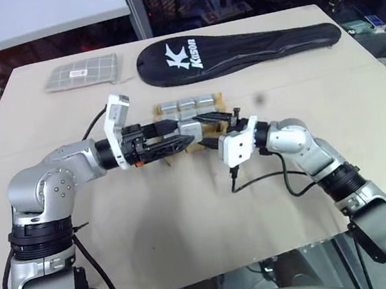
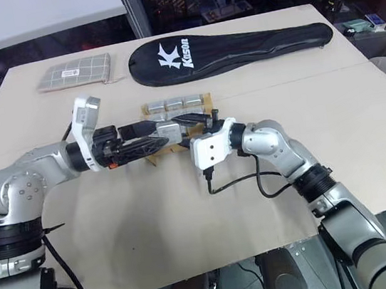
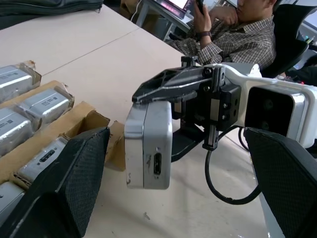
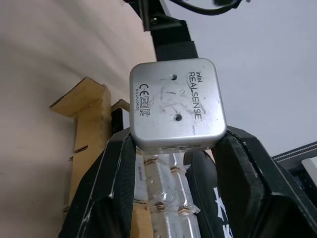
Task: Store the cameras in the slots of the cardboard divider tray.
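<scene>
My R gripper (image 1: 209,129) clenched on one camera (image 3: 148,145), held level above the table (image 1: 193,245), just at the near edge of the cardboard divider tray (image 1: 219,99). My L gripper (image 1: 177,134) spread wide, fingers (image 3: 64,183) flanking that camera w/o touching. Other cameras (image 1: 187,105) sit in tray slots. Black racket cover (image 1: 237,48) beyond tray.

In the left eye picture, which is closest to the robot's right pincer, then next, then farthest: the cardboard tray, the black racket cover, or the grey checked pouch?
From the right pincer:
1. Cardboard tray, right beside it, just behind.
2. Black racket cover, farther back on the table.
3. Grey checked pouch, at the far back-left corner.
</scene>
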Motion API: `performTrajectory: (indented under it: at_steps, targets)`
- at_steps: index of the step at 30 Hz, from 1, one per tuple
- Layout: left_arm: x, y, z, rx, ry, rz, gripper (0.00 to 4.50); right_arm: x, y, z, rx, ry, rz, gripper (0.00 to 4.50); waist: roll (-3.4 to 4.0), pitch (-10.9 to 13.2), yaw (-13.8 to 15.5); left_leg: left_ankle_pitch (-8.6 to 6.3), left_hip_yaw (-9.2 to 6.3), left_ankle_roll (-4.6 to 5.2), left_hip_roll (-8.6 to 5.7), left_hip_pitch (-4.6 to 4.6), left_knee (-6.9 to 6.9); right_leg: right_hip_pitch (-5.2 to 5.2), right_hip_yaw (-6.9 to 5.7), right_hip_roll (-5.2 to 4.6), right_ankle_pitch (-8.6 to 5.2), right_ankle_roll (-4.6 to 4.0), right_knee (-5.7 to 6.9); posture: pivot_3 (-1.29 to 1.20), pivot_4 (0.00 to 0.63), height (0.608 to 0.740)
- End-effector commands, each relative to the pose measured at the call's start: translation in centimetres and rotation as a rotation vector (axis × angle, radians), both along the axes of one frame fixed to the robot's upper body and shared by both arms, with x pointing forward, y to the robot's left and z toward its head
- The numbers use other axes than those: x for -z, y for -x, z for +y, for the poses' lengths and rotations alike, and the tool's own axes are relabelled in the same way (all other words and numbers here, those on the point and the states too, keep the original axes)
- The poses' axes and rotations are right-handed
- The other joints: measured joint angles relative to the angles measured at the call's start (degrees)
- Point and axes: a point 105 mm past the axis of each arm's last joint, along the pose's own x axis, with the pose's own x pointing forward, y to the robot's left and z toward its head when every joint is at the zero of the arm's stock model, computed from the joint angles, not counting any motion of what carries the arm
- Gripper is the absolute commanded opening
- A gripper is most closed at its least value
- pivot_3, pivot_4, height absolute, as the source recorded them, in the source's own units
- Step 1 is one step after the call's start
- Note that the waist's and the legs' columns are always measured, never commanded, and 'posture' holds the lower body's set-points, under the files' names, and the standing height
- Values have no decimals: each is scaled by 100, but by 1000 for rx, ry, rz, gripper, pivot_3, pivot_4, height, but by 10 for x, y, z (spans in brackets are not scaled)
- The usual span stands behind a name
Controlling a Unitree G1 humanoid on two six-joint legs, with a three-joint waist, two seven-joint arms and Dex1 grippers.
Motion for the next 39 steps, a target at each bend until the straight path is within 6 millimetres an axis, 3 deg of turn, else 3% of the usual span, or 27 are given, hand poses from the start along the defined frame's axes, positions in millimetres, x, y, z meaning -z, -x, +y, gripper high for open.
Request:
performTrajectory:
  at_steps: [1,7,8,17,18,22,26,29,34,39]
  targets:
    - [-12,2,1,17,3,-42,3711,-18,0,0,-11,-45,-46,1757,0,0,1,0,0,0,0,0,0,0,0,0,0,0,0,0,150,740]
    - [-12,1,0,16,4,-47,906,-17,2,2,-25,-31,-50,1757,0,0,0,0,0,0,0,0,0,0,1,0,0,0,0,0,150,740]
    - [-12,1,-1,17,4,-48,639,-16,3,3,-29,-29,-49,1757,0,0,0,0,0,0,0,0,0,0,1,0,0,0,0,0,150,740]
    - [-8,3,-5,36,-6,-64,645,-13,9,1,-50,-7,-15,1757,0,0,1,0,-1,0,0,0,0,0,0,0,0,0,0,0,150,740]
    - [-10,1,-6,39,1,-91,645,-12,8,-1,-46,-2,1,2807,0,0,2,0,-1,0,0,0,0,0,0,0,0,0,0,0,150,740]
    - [-10,-6,-15,83,-10,-151,645,-10,8,-13,-18,-30,67,4477,-1,-1,35,0,1,0,0,0,0,1,-1,-1,0,0,-1,0,150,740]
    - [-17,-19,-21,112,9,-217,645,-12,12,-36,20,-76,140,4477,-3,-2,65,0,0,2,-7,-4,2,2,-3,-3,0,0,-2,0,150,740]
    - [-18,-31,-25,132,4,-274,645,-10,22,-70,80,-169,332,4477,-3,-2,90,-3,2,7,-6,-6,9,3,-4,-2,0,0,-3,0,150,740]
    - [-14,-45,-28,203,-34,-399,645,-5,56,-127,176,-308,661,4477,-1,-3,174,-16,5,29,-8,-10,11,8,-6,-1,0,1,-12,0,150,740]
    - [-9,-60,-26,206,-78,-455,645,-2,96,-168,279,-375,900,4477,-5,-7,174,-21,11,39,-1,-13,40,18,-5,9,-2,5,-12,0,150,740]
